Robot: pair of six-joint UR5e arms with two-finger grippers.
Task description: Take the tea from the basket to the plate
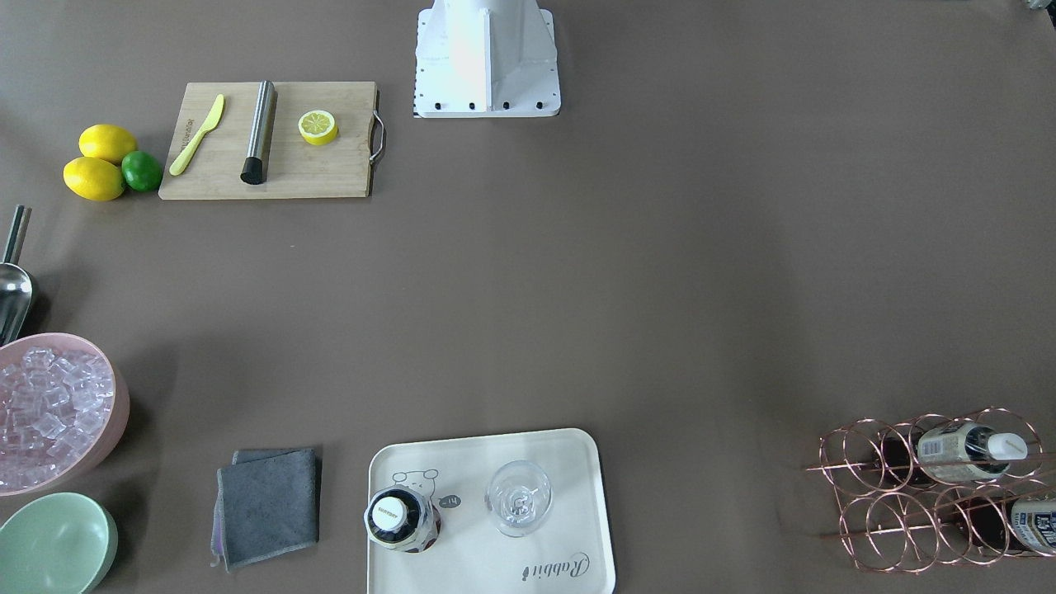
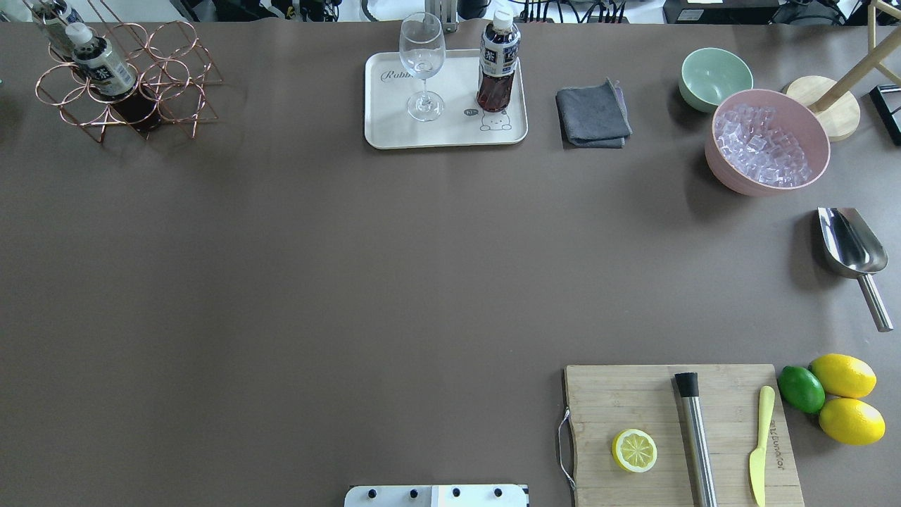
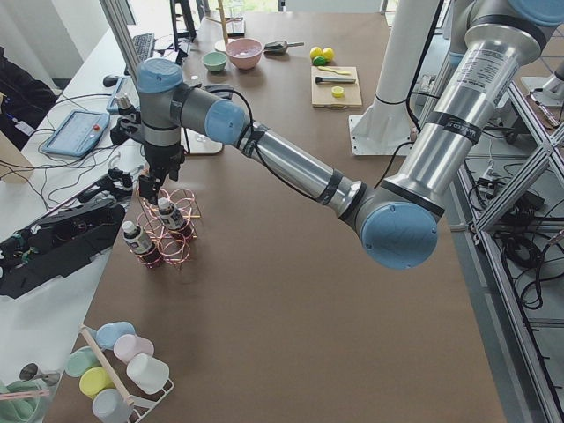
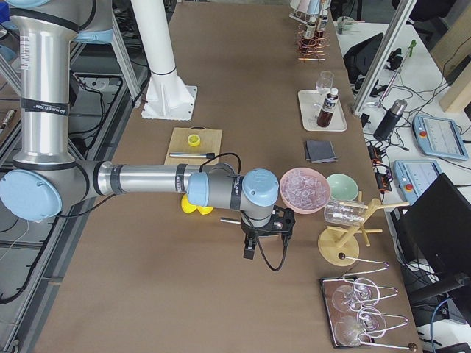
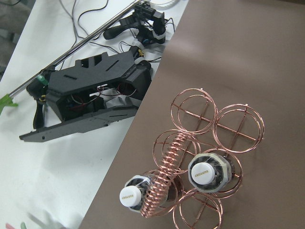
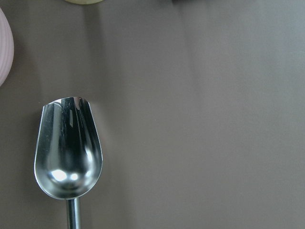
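In the front-facing view, one small clear plastic bottle of dark tea (image 1: 402, 518) stands on the cream rectangular tray with the drawn bear (image 1: 577, 511). It is just beside a clear stemmed wine glass (image 1: 518, 497). We judge that another bottle set down here could tip the glass (tall stem, narrow foot).

From overhead, the rose-gold wire rack of ring cells (image 2: 179, 74) sits near a far corner of the matte brown bench (image 2: 352, 282) and holds two more alike bottles (image 2: 105, 70). The rack looks light, so a bottle catching a ring could drag it towards the edge.

In the exterior left view, the left arm (image 3: 291, 167) hangs over the rack with the left jaws well above the caps. They are wide open and hold nothing.

In the exterior right view, the right arm (image 4: 147, 180) is low beside the pink bowl of ice cubes (image 4: 304, 187), well apart from the tray. The right jaws are wide open and empty too.

The left wrist view shows ribbed white screw caps (image 5: 206, 174), thin round wire and a coiled wire handle (image 5: 167, 171) rising close beside both caps. A descent could foul that coil, and the glossy label film may slip.

The right wrist view shows a polished steel scoop (image 6: 69, 152) lying on the bench.
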